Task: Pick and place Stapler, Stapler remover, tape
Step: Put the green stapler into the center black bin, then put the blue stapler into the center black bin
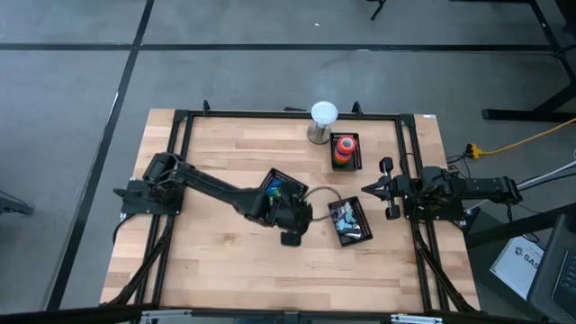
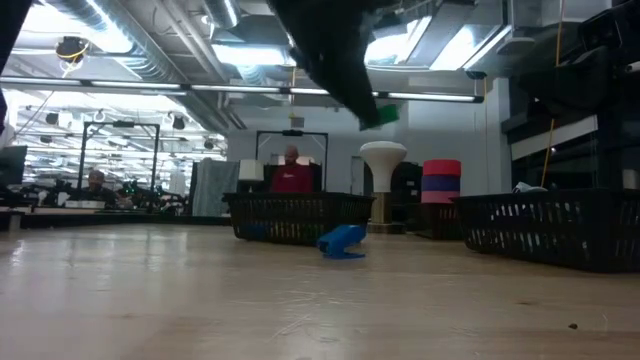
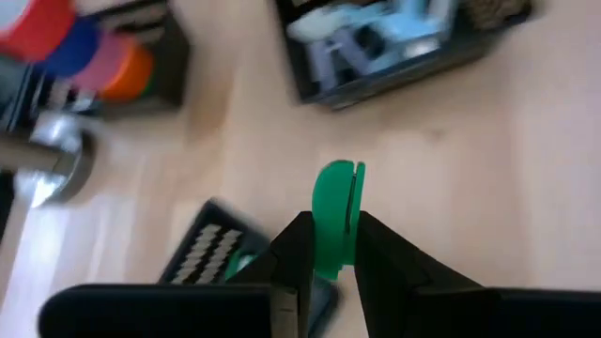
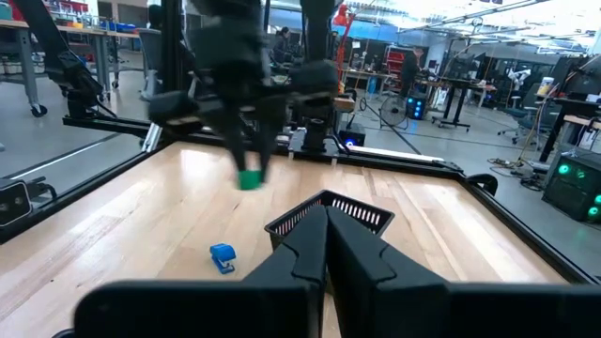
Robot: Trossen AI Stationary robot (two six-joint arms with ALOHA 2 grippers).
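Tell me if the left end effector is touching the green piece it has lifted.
Touching. The left wrist view shows the left end effector shut on the green piece, both fingers pressed against its sides. The low view shows it held above the table.

Bare table lies open; baskets crowd the middle.

bright overhead lighting; blurred wrist views

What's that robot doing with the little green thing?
The left gripper is shut on a small green staple remover and holds it in the air above the wooden table, between two black baskets. A small blue item lies on the table. Coloured tape rolls sit stacked in a basket at the back. The right gripper waits shut at the table's right side.
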